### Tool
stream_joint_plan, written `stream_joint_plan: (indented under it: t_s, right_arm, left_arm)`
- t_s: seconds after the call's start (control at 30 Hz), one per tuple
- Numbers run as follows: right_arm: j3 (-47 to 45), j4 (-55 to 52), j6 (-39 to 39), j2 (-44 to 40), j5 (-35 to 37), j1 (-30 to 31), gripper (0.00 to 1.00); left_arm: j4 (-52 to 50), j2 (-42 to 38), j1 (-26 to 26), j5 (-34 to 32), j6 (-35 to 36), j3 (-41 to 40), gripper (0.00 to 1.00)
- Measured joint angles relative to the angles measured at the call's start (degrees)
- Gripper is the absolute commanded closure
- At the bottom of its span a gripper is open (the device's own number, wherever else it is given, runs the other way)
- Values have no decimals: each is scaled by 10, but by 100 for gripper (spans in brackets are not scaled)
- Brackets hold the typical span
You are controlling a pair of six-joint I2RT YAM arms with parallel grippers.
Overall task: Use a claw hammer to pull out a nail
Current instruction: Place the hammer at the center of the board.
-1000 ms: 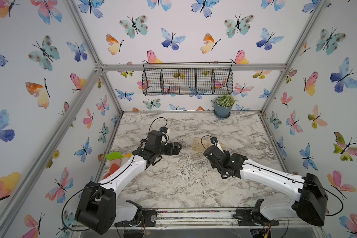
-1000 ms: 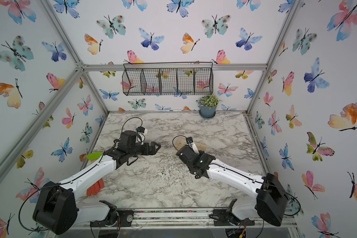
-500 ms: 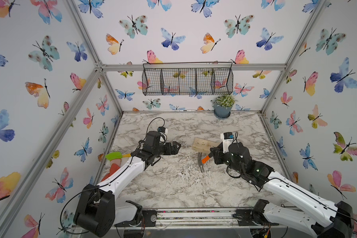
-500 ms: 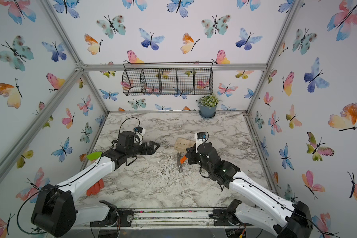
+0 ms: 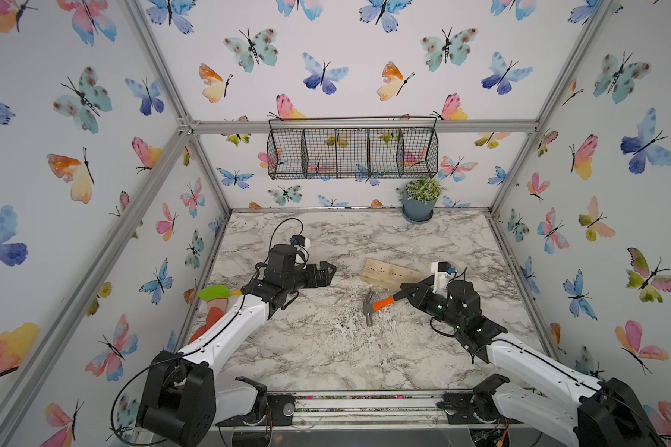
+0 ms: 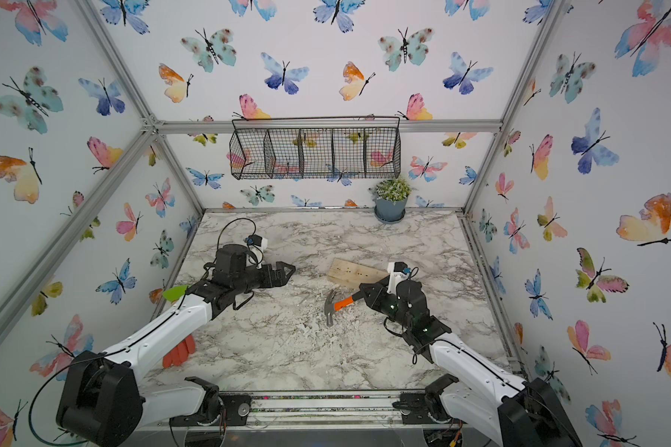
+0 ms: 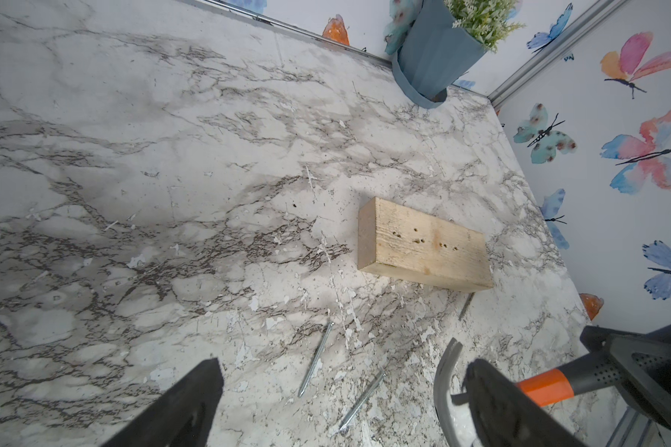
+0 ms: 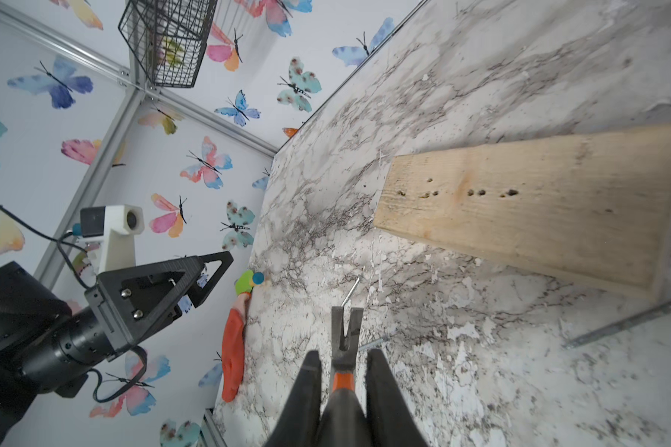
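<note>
The claw hammer [image 5: 369, 307] [image 6: 331, 309] has a silver head, an orange neck and a black handle. My right gripper [image 5: 403, 292] [image 6: 365, 292] [image 8: 344, 354] is shut on the handle, and the forked claw [image 8: 345, 333] points away from it, low over the marble table. Three loose nails lie flat on the table [image 7: 316, 360] [image 7: 363, 400] [image 8: 628, 321]. Beyond them the wooden block [image 5: 390, 273] [image 7: 423, 244] [image 8: 531, 209] shows several holes and no standing nail. My left gripper [image 5: 328, 271] [image 6: 287, 271] [image 7: 343, 363] hangs open and holds nothing, left of the hammer [image 7: 442, 379].
A potted plant [image 5: 419, 205] stands at the back edge, under a wire basket [image 5: 351, 153] on the wall. An orange and green toy [image 8: 233, 360] lies against the left wall. White flakes cover the table [image 5: 326, 348] around the hammer.
My right gripper has turned almost on the spot, so the hammer in its grip now shows. The left gripper has barely moved.
</note>
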Motion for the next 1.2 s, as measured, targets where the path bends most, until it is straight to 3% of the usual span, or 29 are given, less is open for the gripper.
stream_joint_plan:
  t_s: [0.33, 0.67, 0.9, 1.2]
  right_arm:
    - [-85, 82, 63, 6, -46, -39, 96]
    - [-156, 160, 71, 26, -58, -64, 79]
    - [-175, 191, 64, 7, -59, -72, 50]
    - [-194, 181, 37, 1, -38, -97, 41]
  left_arm:
    - [11, 2, 3, 12, -5, 0, 2]
    - [16, 3, 3, 19, -5, 0, 2]
    - [16, 13, 3, 26, -7, 0, 2]
    - [16, 17, 3, 35, -9, 0, 2]
